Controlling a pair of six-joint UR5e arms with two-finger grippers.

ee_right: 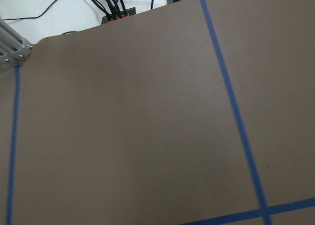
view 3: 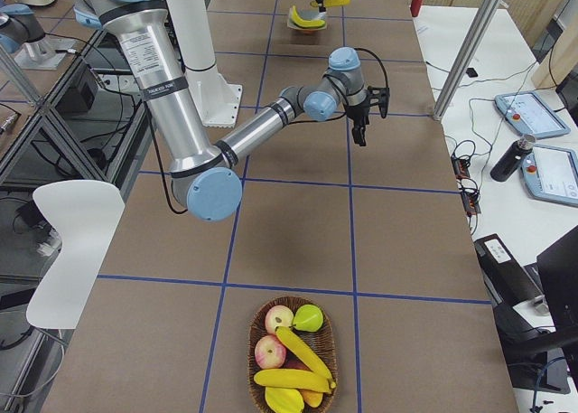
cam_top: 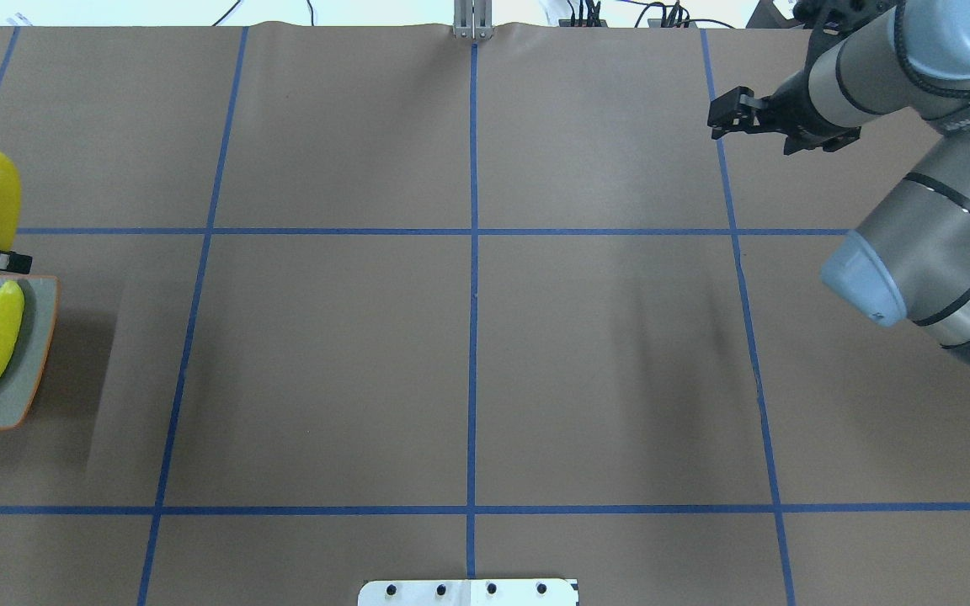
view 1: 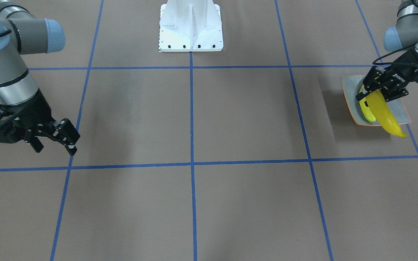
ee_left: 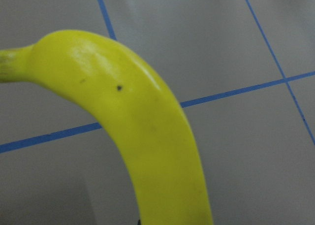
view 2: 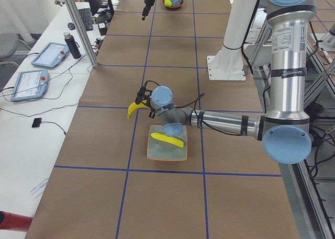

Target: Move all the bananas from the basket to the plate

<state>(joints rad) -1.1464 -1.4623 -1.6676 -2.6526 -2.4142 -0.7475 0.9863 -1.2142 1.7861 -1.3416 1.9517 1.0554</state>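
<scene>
One banana (view 1: 385,114) clamped in left gripper (view 1: 377,95) above plate (view 1: 400,108), long axis pointing away from robot, free tip past plate's operator-side rim. Second banana (view 1: 367,112) flat on plate. Right gripper (view 1: 54,145) far from plate, jaws apart, empty. "ROBOTIQ" printed on left gripper.

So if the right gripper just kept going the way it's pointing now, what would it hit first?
Probably the bare brown table cover: the right gripper points downward, and its wrist view shows only paper and blue tape lines ahead. Nothing else appears in that line.
</scene>
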